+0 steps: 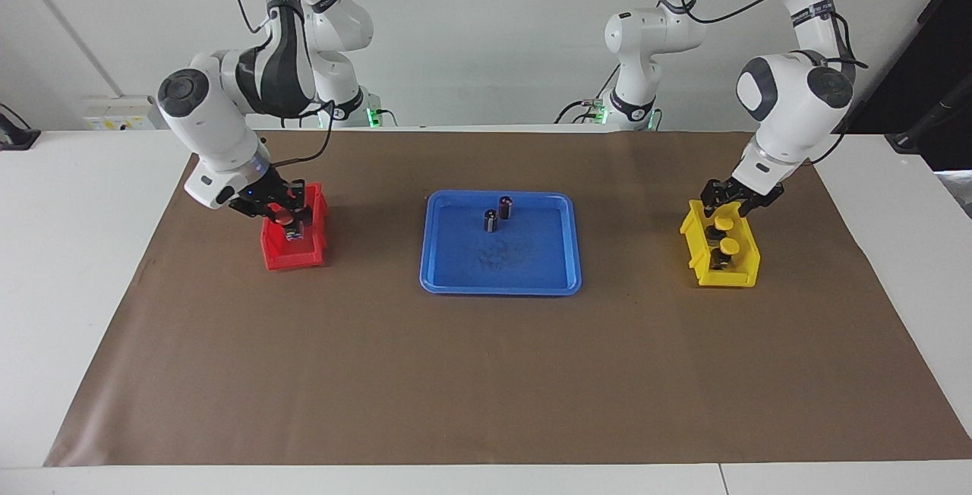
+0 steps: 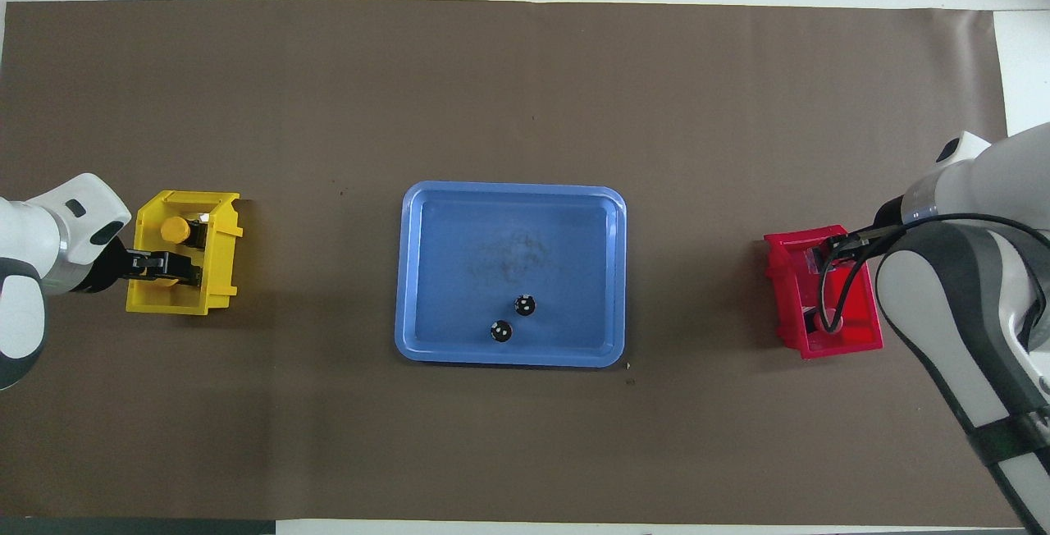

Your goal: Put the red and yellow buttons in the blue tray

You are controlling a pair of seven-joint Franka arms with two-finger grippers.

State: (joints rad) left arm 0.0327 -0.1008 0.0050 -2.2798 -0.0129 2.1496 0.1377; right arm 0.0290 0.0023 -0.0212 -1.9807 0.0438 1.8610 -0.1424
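The blue tray (image 1: 456,271) (image 2: 435,272) lies mid-table and holds no buttons. Two yellow buttons (image 1: 726,222) (image 1: 730,247) sit in the yellow bin (image 1: 748,271) (image 2: 184,299) at the left arm's end; in the overhead view only one yellow button (image 2: 174,229) shows. My left gripper (image 1: 723,205) (image 2: 168,266) is low over the bin, at the button nearer the robots. A red button (image 1: 282,215) sits in the red bin (image 1: 292,258) (image 2: 792,305) at the right arm's end. My right gripper (image 1: 282,210) (image 2: 828,254) reaches into the bin around a second red button at the other end. This second red button is partly hidden.
Two dark capless cylinders (image 1: 506,206) (image 1: 491,220) stand in the tray's part nearer the robots; they also show in the overhead view (image 2: 525,304) (image 2: 500,331). A brown mat (image 1: 486,373) covers the table.
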